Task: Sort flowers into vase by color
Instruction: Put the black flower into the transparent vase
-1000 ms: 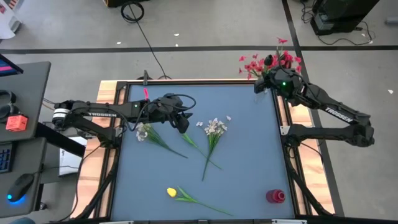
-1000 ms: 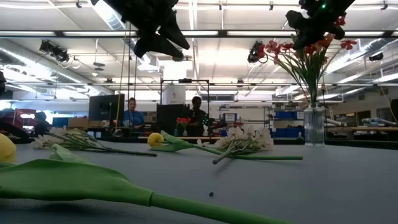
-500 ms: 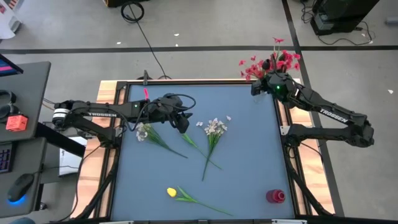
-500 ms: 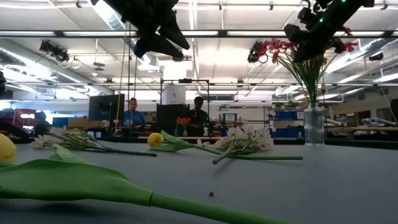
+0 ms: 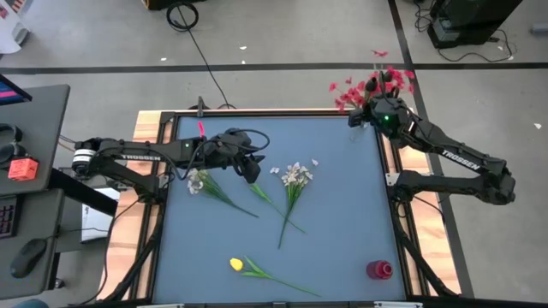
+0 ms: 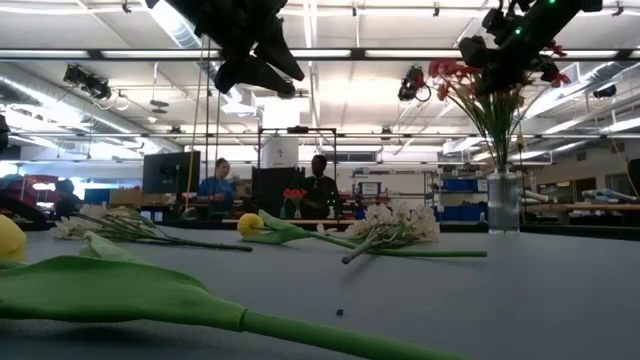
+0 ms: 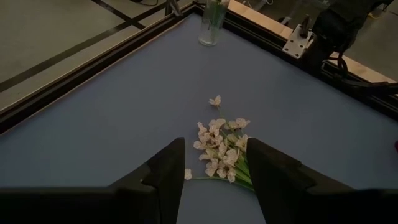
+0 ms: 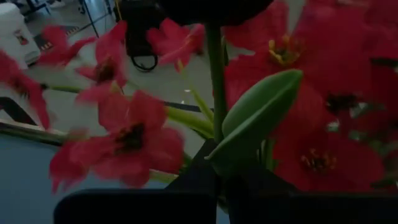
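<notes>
A clear glass vase (image 6: 503,203) stands at the table's far right corner with red flowers (image 5: 370,85) in it. My right gripper (image 5: 368,111) hangs over it among the blossoms, shut on a stem. Two whitish-pink sprays (image 5: 296,175) (image 5: 199,181) and a yellow tulip (image 5: 236,264) lie flat on the blue table. A second tulip's head (image 6: 250,224) shows in the low view. My left gripper (image 5: 249,168) hovers open above the table's far left part, with the middle spray (image 7: 219,151) ahead of its fingers. My right gripper pinches a dark, almost black flower's green stem (image 8: 215,93) between its two fingers, just below a leaf (image 8: 258,112). It comes from above, over the vase. The stem stands roughly upright, blossoms above the fingers. Where its lower end goes can't be made out.
A small red round object (image 5: 379,270) sits near the table's near right corner. A black frame (image 5: 257,112) rims the table. A desk with a keyboard and mouse stands off the left side. People sit far behind the table (image 6: 215,185).
My right gripper swung a little toward the table's left and came back over the vase. The red blossoms swayed with it and now stand bunched closer together above the vase.
</notes>
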`<action>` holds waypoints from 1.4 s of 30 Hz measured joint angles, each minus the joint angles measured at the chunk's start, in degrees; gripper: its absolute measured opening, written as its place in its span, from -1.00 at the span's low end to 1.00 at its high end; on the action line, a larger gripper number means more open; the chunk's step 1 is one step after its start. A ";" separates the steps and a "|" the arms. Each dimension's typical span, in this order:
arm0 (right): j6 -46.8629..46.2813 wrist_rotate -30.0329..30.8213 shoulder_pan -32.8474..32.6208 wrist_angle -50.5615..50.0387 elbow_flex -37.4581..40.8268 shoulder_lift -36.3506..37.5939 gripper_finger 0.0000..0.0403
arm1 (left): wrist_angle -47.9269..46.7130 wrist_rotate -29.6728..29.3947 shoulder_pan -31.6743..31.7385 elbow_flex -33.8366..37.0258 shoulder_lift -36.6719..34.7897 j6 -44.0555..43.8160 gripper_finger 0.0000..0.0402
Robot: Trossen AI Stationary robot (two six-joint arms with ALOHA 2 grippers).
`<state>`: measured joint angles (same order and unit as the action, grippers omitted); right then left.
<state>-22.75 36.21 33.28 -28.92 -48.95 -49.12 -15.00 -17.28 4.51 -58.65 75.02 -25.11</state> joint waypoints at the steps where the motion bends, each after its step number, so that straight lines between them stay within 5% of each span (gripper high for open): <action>1: 0.16 -0.04 0.24 -0.11 0.00 0.00 -0.93 | 0.00 0.00 0.15 0.00 0.00 0.16 -0.12; 18: 0.58 -2.95 1.55 -1.28 0.00 -0.81 -0.90 | 0.08 -0.01 0.57 0.00 0.00 0.25 -0.12; 32: 0.20 -8.11 1.53 -7.98 -3.76 2.09 -0.27 | 0.11 0.00 0.52 0.00 0.00 -0.93 -0.12; 42: -3.06 -16.10 1.51 -22.63 -13.22 1.92 -0.12 | 0.11 0.00 0.50 0.00 0.00 -1.07 -0.12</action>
<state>-25.80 20.12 34.80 -51.55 -62.17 -47.20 -14.90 -17.28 5.02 -58.65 75.02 -26.18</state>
